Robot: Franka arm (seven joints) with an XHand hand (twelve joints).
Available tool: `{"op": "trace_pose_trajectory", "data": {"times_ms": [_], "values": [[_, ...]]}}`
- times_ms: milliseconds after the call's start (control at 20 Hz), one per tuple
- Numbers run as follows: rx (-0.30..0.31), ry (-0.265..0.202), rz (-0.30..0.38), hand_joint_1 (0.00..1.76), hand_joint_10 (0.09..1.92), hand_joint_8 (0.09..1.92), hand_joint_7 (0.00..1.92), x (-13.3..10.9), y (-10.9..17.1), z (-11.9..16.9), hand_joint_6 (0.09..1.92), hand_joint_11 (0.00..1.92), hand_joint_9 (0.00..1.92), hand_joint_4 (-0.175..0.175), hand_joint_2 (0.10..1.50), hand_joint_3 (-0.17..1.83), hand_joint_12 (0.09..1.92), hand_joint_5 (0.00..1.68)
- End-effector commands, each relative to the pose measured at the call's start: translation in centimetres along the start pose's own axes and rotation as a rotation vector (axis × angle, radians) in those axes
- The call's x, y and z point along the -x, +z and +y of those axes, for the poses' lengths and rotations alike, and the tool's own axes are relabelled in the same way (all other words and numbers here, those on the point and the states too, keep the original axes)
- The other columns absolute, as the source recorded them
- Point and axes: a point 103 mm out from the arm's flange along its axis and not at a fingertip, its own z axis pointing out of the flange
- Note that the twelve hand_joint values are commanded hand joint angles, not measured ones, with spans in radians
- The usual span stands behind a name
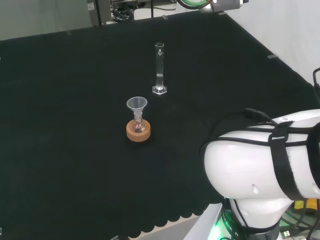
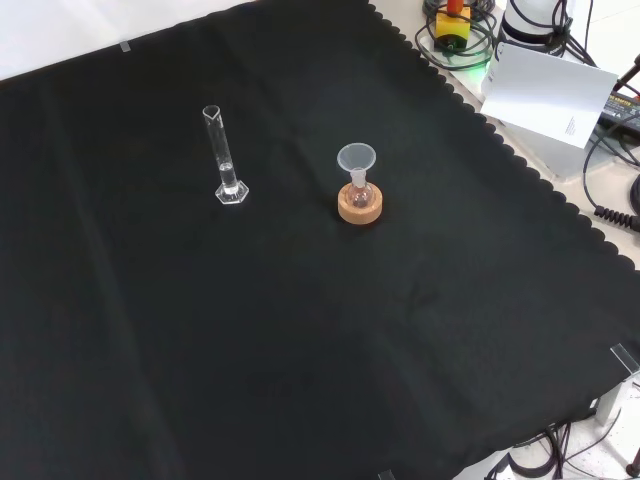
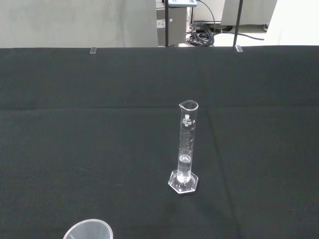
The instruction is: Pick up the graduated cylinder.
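Observation:
A clear glass graduated cylinder (image 1: 159, 68) stands upright on its hexagonal foot on the black cloth. In the front view the graduated cylinder (image 2: 226, 157) is left of the middle, with a little liquid at its bottom. The wrist view looks at the graduated cylinder (image 3: 186, 149) from some way off, with nothing touching it.
A small flask with a clear funnel in its neck (image 1: 137, 116) sits on a cork ring (image 1: 138, 132), nearer than the cylinder in the head view; flask and funnel (image 2: 357, 172) stand to its right in the front view. The arm's white link (image 1: 265, 160) stands at the head view's right. The funnel's rim (image 3: 88, 230) shows in the wrist view.

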Motion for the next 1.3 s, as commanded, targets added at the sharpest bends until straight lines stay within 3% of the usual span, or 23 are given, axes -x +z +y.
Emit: {"op": "trace_pose_trajectory", "data": {"times_ms": [50, 150, 250, 550, 950, 1100, 1300], "values": [[0.009, -0.002, -0.016, 0.33, 0.55, 0.56, 0.20, 0.0, -0.1, 0.0, 0.38, 0.19, 0.39, -0.048, 1.11, 0.47, 1.26, 0.34], [0.010, 0.002, -0.022, 0.17, 0.58, 0.52, 0.07, -0.3, 0.0, 0.0, 0.15, 0.04, 0.24, -0.028, 1.19, 0.39, 1.33, 0.28], [0.009, 0.013, -0.020, 0.14, 0.61, 0.51, 0.04, -0.4, 0.0, 0.0, 0.09, 0.01, 0.20, -0.023, 1.22, 0.35, 1.35, 0.27], [-0.004, 0.043, -0.007, 0.14, 0.63, 0.51, 0.04, 0.6, 0.7, 1.7, 0.09, 0.00, 0.19, -0.022, 1.22, 0.33, 1.36, 0.28], [-0.026, 0.101, 0.043, 0.22, 0.64, 0.53, 0.07, 3.1, 4.5, 6.6, 0.09, 0.00, 0.21, -0.028, 1.19, 0.31, 1.38, 0.30], [-0.034, 0.108, 0.033, 0.23, 0.64, 0.53, 0.08, 4.1, 6.5, 8.0, 0.09, 0.01, 0.22, -0.030, 1.19, 0.30, 1.39, 0.30], [-0.037, 0.088, 0.067, 0.30, 0.64, 0.54, 0.09, 5.6, 9.4, 10.1, 0.09, 0.03, 0.24, -0.032, 1.16, 0.29, 1.39, 0.30]]}}
